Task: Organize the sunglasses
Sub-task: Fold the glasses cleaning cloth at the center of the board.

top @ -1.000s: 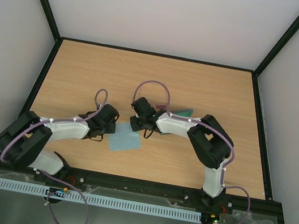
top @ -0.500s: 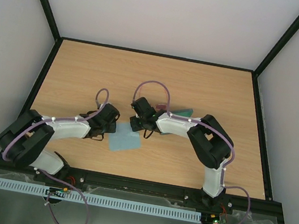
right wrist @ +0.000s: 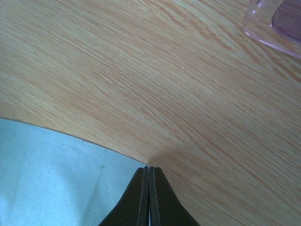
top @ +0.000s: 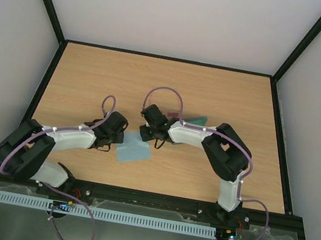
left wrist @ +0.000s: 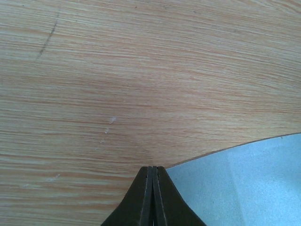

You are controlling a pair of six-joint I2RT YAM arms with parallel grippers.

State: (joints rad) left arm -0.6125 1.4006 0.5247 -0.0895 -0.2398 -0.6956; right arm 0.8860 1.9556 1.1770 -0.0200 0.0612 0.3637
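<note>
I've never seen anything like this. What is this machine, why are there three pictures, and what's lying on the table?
These are two robot arms bolted at the near edge of a wooden table. The wide picture comes from a fixed camera above and behind them. The two close-ups come from a small camera on each wrist, looking past that arm's own two fingers, which form the dark wedge at the bottom. On the table lie a light-blue cloth and pink sunglasses, of which only a corner shows in the right wrist picture. The left gripper and the right gripper are both closed, each with its tips at an edge of the cloth. I cannot tell whether they are pinching it.
</note>
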